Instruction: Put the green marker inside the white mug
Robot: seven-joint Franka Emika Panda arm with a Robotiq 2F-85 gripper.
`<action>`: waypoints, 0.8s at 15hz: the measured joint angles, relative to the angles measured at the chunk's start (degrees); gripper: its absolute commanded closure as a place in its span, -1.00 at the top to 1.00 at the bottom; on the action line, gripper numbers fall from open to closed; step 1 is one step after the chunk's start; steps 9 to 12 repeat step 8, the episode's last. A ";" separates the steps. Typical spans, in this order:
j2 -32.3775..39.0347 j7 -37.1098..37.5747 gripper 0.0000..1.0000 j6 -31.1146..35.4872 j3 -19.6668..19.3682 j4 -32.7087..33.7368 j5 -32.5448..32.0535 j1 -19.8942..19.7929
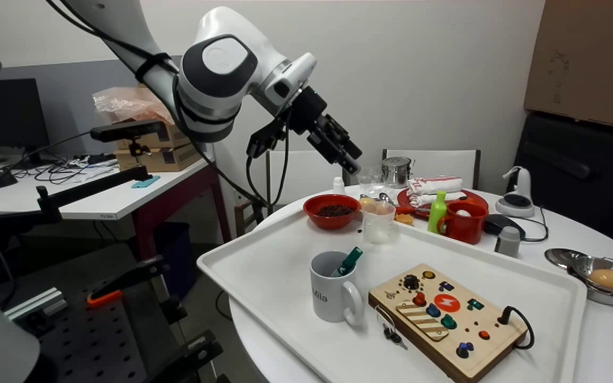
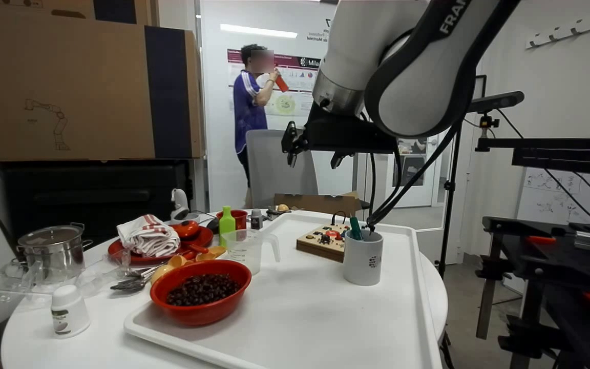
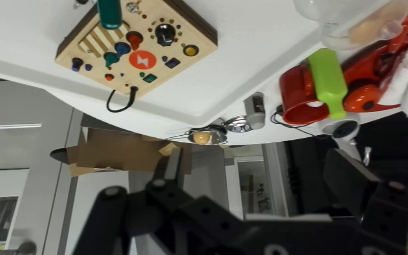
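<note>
The white mug (image 1: pixel 328 300) stands upright on the white tray, its handle at its side; it also shows in an exterior view (image 2: pixel 361 264). The green marker (image 1: pixel 350 259) leans inside the mug with its upper end sticking out above the rim, also in an exterior view (image 2: pixel 355 229). Its lower end is hidden by the mug wall in that view. In the wrist view only the end of the green marker (image 3: pixel 109 15) shows at the top edge; the mug is out of view there. My gripper (image 3: pixel 260 161) is open and empty, high above the tray, well apart from mug and marker (image 2: pixel 314 160).
A wooden button box (image 1: pixel 447 319) lies on the tray (image 1: pixel 264 276) beside the mug. A red bowl (image 1: pixel 332 211) and a clear measuring cup (image 1: pixel 379 226) stand at the tray's far end. A red mug (image 1: pixel 463 222) and green bottle (image 1: pixel 437 213) stand beyond the tray.
</note>
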 measured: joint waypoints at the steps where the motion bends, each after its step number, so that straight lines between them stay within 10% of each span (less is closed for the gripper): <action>1: -2.35 -1.71 1.00 1.52 0.28 0.01 -0.03 -0.59; 12: -17.71 -13.57 1.00 9.86 5.87 0.05 -0.73 -5.58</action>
